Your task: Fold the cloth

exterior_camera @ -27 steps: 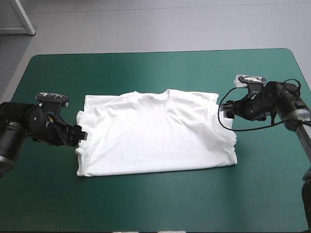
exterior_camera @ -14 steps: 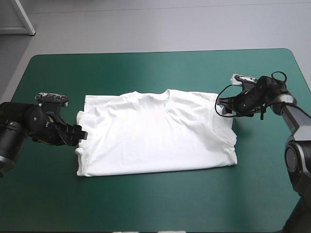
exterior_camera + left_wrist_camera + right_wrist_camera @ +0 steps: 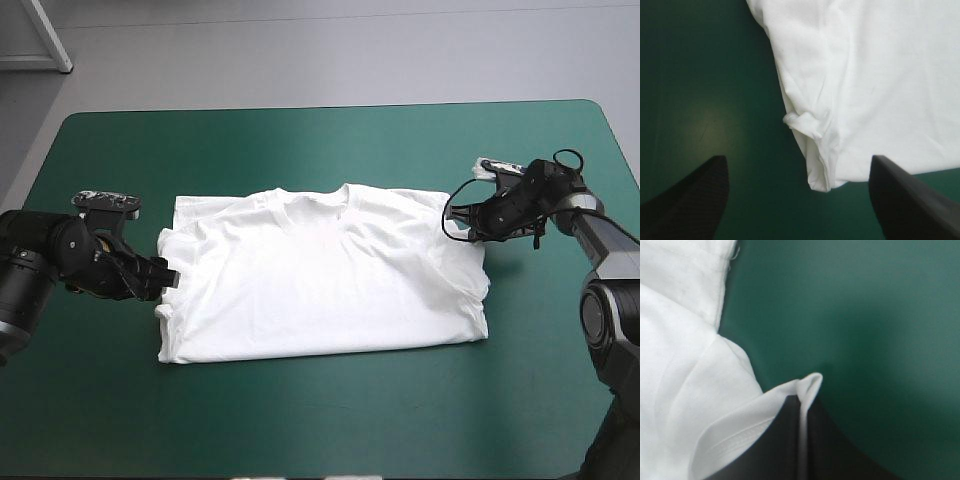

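Note:
The white T-shirt (image 3: pixel 320 275) lies spread flat in the middle of the teal-green table, collar toward the far edge, sleeves folded in. My right gripper (image 3: pixel 470 222) is at the shirt's right edge near the shoulder, its black fingers (image 3: pixel 830 450) shut on the T-shirt (image 3: pixel 695 390), with a thin fold of white cloth pinched between them. My left gripper (image 3: pixel 168 279) is held up over the shirt's left edge. Its fingers (image 3: pixel 690 200) stand wide apart with nothing between them, and the rolled sleeve hem of the T-shirt (image 3: pixel 865 85) lies just ahead.
Bare teal-green cover (image 3: pixel 320 150) surrounds the shirt on all sides, with wide strips toward the far edge and the near edge (image 3: pixel 320 420). Nothing else lies on the table.
My right gripper moved in toward the shirt's right edge and shut on the cloth there. The left gripper and the shirt have not moved.

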Available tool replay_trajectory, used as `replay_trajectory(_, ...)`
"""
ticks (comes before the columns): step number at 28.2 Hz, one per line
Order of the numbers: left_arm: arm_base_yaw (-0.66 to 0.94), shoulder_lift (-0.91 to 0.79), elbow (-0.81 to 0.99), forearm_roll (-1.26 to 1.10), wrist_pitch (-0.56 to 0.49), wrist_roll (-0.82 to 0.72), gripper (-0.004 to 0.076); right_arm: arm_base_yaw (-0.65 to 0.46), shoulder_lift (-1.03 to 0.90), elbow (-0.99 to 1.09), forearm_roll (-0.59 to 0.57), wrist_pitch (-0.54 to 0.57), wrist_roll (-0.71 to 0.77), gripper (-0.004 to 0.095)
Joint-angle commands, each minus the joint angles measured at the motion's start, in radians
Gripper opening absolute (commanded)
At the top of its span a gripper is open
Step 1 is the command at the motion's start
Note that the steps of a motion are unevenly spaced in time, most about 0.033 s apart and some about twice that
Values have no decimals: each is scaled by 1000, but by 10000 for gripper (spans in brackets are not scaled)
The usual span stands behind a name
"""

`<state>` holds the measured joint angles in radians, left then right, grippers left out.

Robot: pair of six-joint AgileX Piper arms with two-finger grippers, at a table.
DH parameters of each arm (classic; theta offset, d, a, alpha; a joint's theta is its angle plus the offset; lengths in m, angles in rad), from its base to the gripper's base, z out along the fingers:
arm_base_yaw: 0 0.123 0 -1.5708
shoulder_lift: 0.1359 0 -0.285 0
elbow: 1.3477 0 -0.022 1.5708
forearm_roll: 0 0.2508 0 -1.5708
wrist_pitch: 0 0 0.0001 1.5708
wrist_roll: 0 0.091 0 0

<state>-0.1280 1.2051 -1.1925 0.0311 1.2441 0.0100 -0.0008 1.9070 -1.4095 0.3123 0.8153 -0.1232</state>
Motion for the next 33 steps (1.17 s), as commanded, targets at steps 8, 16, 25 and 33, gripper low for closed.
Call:
replay_trajectory(8, -3, -24, -23, 0, 8, 3, 566, -4, -221, -20, -33, -9, 79, -15)
replay_trajectory(16, -3, -24, -23, 0, -6, 25, 566, 77, -313, -20, 2, 13, 95, -15)
replay_trajectory(25, -3, -24, -23, -4, -10, 36, 566, 390, -259, -20, -3, -89, 96, -15)
replay_trajectory(33, -3, -24, -23, -4, -3, 36, 566, 449, -152, -20, -50, -133, 45, 222)
